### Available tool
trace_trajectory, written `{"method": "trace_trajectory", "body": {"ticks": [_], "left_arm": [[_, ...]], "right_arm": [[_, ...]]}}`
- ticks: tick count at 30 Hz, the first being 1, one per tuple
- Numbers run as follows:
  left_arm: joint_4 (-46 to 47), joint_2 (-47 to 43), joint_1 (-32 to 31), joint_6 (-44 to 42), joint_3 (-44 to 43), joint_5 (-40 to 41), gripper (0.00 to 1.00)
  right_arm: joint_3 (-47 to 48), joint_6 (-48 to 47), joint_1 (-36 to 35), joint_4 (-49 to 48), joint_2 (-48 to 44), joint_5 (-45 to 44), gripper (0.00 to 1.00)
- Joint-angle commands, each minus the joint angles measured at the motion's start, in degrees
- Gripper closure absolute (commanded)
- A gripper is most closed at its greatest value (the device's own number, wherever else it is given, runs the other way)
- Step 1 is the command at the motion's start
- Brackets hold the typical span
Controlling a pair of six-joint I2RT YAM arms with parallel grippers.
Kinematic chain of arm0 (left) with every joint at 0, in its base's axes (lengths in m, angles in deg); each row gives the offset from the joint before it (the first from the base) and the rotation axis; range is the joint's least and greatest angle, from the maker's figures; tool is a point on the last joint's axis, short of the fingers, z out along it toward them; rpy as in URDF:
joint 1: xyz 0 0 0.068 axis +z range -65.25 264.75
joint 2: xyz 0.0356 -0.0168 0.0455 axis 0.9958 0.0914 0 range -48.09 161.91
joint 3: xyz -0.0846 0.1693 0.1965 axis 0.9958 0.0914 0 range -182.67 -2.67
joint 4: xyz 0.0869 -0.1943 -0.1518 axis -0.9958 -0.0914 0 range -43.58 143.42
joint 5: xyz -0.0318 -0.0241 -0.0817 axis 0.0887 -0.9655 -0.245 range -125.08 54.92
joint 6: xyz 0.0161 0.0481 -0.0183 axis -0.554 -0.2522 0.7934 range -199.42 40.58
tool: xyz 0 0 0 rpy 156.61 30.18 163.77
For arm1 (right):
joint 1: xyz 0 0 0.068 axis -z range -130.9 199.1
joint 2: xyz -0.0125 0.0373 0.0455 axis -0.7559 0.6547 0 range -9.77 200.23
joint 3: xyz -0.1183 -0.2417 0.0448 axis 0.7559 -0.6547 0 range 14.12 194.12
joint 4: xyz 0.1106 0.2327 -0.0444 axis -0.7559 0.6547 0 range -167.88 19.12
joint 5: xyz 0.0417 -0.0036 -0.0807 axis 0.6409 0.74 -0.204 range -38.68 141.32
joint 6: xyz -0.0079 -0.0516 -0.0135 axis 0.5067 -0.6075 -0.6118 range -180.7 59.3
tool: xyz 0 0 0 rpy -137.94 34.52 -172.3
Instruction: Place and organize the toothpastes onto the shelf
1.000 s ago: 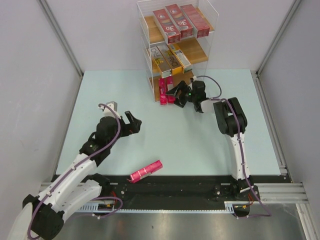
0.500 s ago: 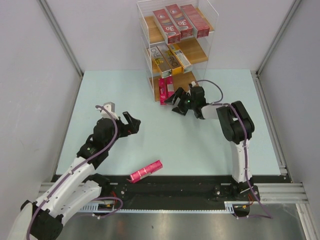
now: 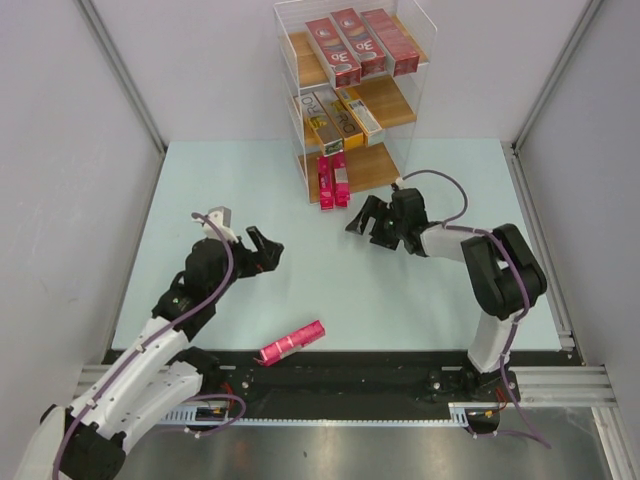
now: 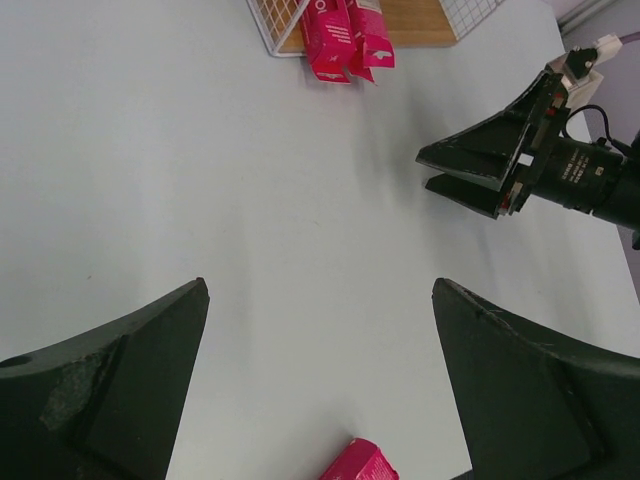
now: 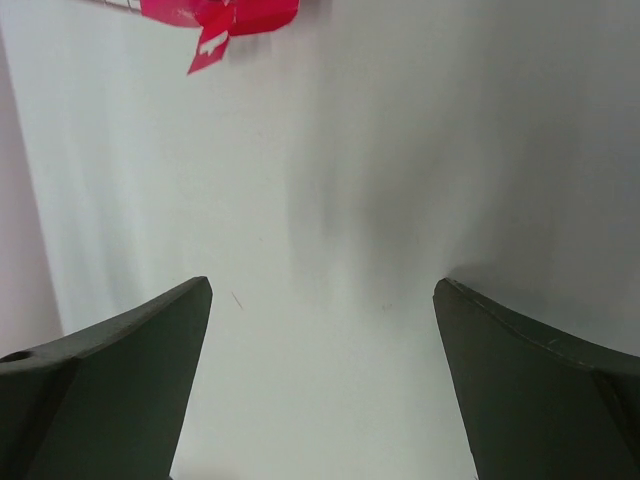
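Seen from above, the shelf [image 3: 398,102] stands at the far middle of the table [image 3: 330,290] and holds eight cartons. Three red cartons [image 3: 360,45] lie side by side on the top tier, three gold and silver cartons [image 3: 335,118] on the middle tier, and two pink cartons [image 3: 333,180] on the bottom tier, their front ends sticking out over the table. A ninth, the loose pink carton [image 3: 291,342], lies alone at the near edge of the table, tilted, between the two arm bases. The left arm stretches up from the lower left with a bent elbow. The left gripper [image 3: 267,248] points toward the table's middle, jaws spread and empty, well apart from every carton. The right arm rises from the lower right, folds at the elbow and runs leftward. The right gripper [image 3: 362,218] is low over the table just in front of the shelf, near the two pink cartons but not touching them, jaws wide and holding nothing. The left wrist camera shows both of its dark fingers [image 4: 120,385] far apart over bare table, the two pink cartons and the shelf's edge at the top, the right gripper at the right, and one end of the loose pink carton at the bottom edge. The right wrist camera shows its fingers [image 5: 540,380] spread over bare table, with the pink carton ends and a loose flap at the top.
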State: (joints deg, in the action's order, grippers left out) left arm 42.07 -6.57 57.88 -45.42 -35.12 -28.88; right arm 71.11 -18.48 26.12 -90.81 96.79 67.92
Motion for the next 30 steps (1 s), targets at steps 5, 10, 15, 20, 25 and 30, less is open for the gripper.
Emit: {"method": "trace_trajectory", "body": {"ticks": [5,10,15,20,25,30], "left_arm": [[2.6,2.8,-1.2,-8.1,-0.2,-15.6,0.00],[0.5,4.4,-7.6,-10.5,-0.3,-18.5,0.00],[-3.3,7.8,-17.1,-9.8,-0.9,-13.0,0.00],[-14.1,17.2,-26.5,-5.1,-5.2,-1.1,0.00],[-18.2,23.9,-36.4,-2.6,-9.4,2.2,0.00],[-17.3,27.1,-38.6,-1.3,-9.4,3.8,0.00]], "right_arm": [[-4.9,-6.6,-1.2,7.3,-12.2,-4.2,0.00],[-7.0,-8.5,-1.2,10.5,-20.3,-3.7,0.00],[-8.8,-10.9,-0.3,16.2,-26.7,-2.6,0.00],[-10.5,-12.7,2.0,21.1,-33.2,-0.7,0.00],[-11.9,-13.4,3.4,23.5,-36.9,-0.4,0.00],[-13.1,-13.5,5.0,23.7,-38.3,1.0,0.01]]}}
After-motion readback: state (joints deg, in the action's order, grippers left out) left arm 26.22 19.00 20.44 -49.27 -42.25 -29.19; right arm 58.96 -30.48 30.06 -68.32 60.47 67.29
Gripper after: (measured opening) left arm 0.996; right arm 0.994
